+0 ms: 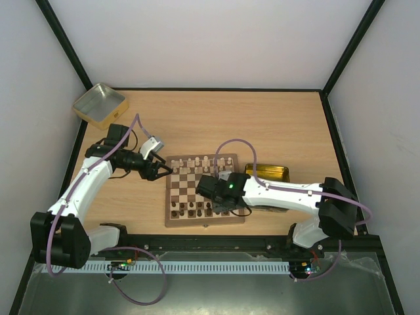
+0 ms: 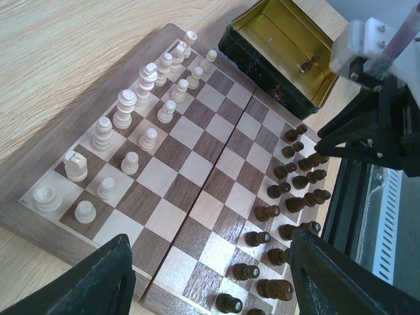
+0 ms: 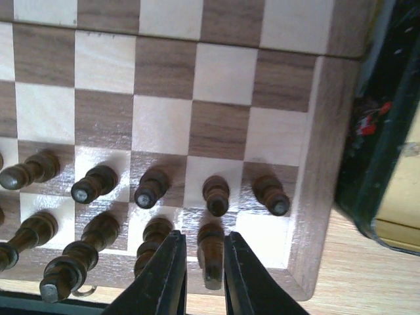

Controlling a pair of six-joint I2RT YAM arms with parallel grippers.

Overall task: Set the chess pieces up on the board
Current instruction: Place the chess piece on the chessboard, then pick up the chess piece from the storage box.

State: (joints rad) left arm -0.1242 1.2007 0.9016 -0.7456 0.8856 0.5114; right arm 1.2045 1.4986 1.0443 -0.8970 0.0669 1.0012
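- Step in hand, as I judge it: seating a dark piece (image 3: 210, 259) in the back row, beside the bare corner square of the board (image 3: 307, 164).
- My right gripper (image 3: 203, 244): jaws narrowly parted astride that piece, with a sliver of gap and no grip.
- My left gripper (image 2: 210, 249): spread wide, holding nothing, over the board's edge.
- Next: a straight lift, sparing the neighbouring pieces.
- Materials: turned, glossy wood. The pale pieces (image 2: 125, 108) are ranked opposite.

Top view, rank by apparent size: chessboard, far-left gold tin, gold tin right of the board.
1. chessboard
2-3. far-left gold tin, right gold tin: unsure, the right arm hides part of the right one.
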